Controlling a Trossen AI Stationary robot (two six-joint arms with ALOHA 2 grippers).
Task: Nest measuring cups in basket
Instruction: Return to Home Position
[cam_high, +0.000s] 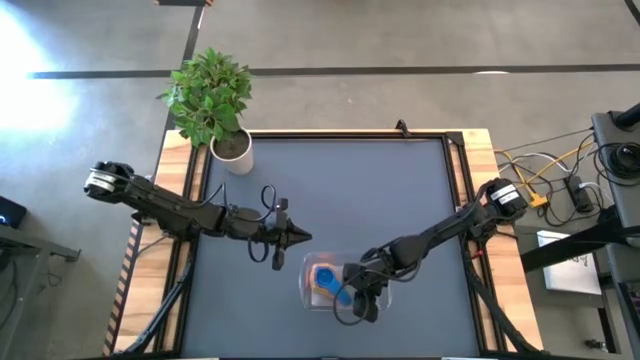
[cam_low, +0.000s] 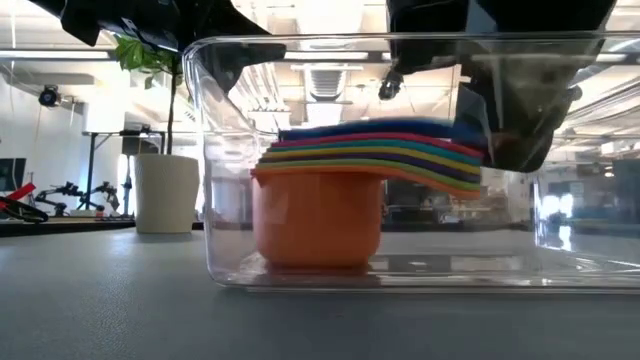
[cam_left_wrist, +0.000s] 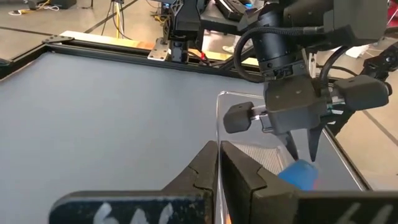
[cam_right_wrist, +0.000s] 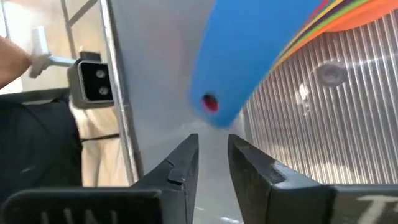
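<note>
Dark table (cam_high: 330, 180) filling the high view. Clear basket (cam_high: 308, 262) at lower centre. Right gripper (cam_left_wrist: 301, 149) above the basket's right half, fingers narrowly apart, empty. Left gripper (cam_high: 298, 236) just upper left of the basket, closed, empty. Nested measuring cups (cam_low: 320, 215) inside the basket, blue cup (cam_high: 330, 283) topmost.

Nested measuring cups (cam_high: 328, 283) in clear basket (cam_high: 310, 299), right arm (cam_high: 430, 238) over it; left arm (cam_high: 190, 213) beside

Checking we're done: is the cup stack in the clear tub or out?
In: the measuring cups stand nested upright on the basket floor; right gripper open at their handles.
</note>
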